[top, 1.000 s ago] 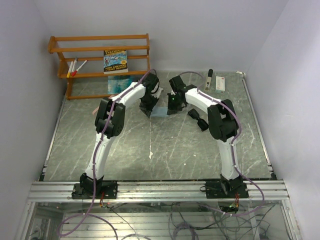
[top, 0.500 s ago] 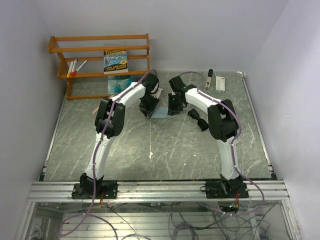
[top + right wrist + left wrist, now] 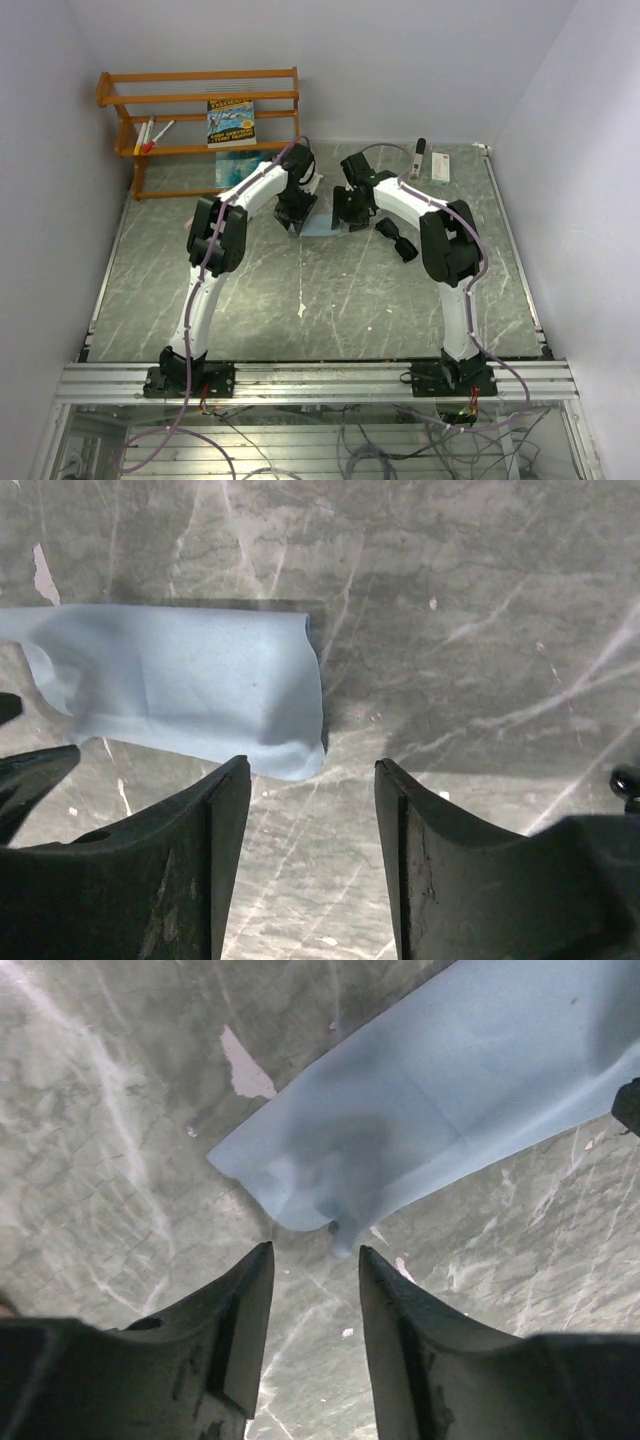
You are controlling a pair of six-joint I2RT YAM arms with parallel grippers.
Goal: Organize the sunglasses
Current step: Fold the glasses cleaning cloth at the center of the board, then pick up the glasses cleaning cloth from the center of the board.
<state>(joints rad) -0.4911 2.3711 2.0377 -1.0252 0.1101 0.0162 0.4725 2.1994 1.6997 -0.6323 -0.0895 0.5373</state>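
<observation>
— Grey-green marbled table (image 3: 300,300) fills both wrist views. How do the fingers stand?

— Left gripper (image 3: 315,1253): its 2 fingers are spread with nothing between them, and a curled corner of the pale blue cloth (image 3: 430,1110) lies just ahead of the gap. Right gripper (image 3: 312,768): also spread and holding nothing, with the cloth's other end just ahead of its left finger.

— And the sunglasses?

— Neither wrist view shows them clearly. The right wrist view has only a dark speck at its right edge, which I cannot identify. The top view alone has them: the black sunglasses (image 3: 397,240) lie on the table just beside the right arm, right of the cloth and apart from it.

— Which way do they run?

— Long axis diagonal, from far-left to near-right in the top view. Which end is the front I cannot tell.

— Anything further out?

— A wooden shelf (image 3: 200,100) in the far-left corner, with 1 book (image 3: 231,122) propped on it. Only the top view takes it in.
</observation>
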